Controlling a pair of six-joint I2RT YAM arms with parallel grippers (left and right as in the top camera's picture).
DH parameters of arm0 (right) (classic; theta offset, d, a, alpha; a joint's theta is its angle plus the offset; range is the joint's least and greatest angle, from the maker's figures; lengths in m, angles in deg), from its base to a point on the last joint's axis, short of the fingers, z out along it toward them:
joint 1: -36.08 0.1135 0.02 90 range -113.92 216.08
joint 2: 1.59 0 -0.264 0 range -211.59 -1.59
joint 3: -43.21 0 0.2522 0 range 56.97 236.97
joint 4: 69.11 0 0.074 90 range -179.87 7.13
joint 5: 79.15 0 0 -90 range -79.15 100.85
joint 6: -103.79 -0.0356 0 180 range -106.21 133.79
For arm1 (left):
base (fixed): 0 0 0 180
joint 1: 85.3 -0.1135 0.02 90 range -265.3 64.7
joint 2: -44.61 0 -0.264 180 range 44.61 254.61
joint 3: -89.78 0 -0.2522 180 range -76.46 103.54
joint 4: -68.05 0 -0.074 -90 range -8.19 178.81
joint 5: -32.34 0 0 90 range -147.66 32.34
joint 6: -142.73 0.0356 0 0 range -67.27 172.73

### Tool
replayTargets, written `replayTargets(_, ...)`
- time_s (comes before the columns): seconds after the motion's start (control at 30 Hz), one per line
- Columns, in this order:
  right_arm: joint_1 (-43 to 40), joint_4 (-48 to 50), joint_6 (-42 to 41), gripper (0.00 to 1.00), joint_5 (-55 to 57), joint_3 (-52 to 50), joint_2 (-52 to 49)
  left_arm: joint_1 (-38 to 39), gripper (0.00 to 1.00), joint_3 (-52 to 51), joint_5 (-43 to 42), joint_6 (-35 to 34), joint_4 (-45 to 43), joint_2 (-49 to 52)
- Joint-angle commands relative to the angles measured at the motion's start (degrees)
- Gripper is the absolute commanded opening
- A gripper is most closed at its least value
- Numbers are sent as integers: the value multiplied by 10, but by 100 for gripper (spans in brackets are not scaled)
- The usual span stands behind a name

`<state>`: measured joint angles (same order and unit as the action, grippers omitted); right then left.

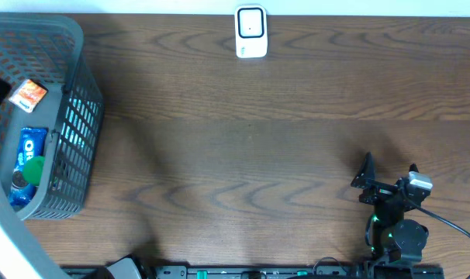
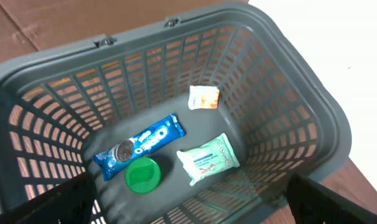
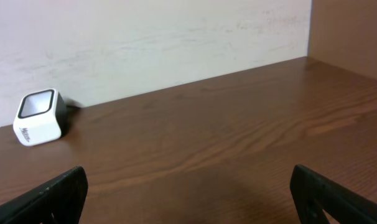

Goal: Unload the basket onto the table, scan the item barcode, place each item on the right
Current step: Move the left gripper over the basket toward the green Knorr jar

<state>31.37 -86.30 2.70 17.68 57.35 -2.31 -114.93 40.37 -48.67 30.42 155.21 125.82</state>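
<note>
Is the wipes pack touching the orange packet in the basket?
Apart. The left wrist view shows bare basket floor between the wipes pack and the orange packet.

Even, fairly bright light falls from above. Soft, broad shadows lie on the wooden surface [image 1: 281, 93] just right of the basket [image 1: 78, 116] and farther right of it. The basket's floor is dim at its left, yet sharp. The scanner [image 3: 40, 117] looks slightly soft.

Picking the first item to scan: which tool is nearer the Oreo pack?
Left. The left tool hangs over the basket holding the Oreo pack; the right tool is far across the table.
</note>
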Motion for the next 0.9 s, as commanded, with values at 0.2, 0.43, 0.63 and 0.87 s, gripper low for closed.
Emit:
replayTargets(0.2,4,-2,7,99,-3,-1,3,-7,98,8,5,-33,23,114)
replayTargets(0.43,10,-2,7,99,-3,-1,0,-42,98,7,5,-109,36,163)
replayTargets(0.63,10,-2,7,99,-3,-1,0,-57,98,3,5,-110,38,187)
replayTargets(0.87,10,-2,7,99,-3,-1,0,-57,98,-18,-9,-110,42,197)
